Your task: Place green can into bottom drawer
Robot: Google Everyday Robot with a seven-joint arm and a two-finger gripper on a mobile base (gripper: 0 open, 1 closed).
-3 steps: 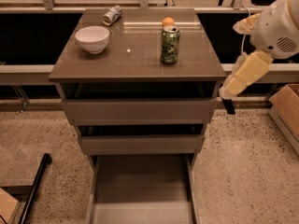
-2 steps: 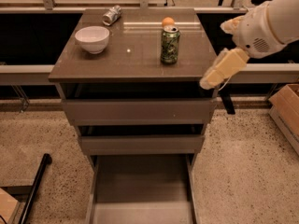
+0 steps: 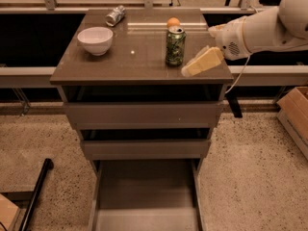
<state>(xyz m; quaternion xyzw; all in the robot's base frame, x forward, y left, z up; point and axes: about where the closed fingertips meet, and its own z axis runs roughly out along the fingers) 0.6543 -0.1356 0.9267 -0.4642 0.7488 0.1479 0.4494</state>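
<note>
Four things share the worktop [image 3: 134,64] under the tool [image 3: 192,69], which hangs low over its front corner; it is wide open. The green can [image 3: 175,46] stands upright just beside the tool's tip, an orange [image 3: 173,22] behind it. Farther from the tool sit a white bowl [image 3: 95,40] and a crushed can [image 3: 115,15]. Well below the tool, the bottom drawer [image 3: 144,189] is pulled out.

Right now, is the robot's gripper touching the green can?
Apart. The camera view shows the gripper just right of the green can, with a sliver of the cabinet top visible between them.
</note>
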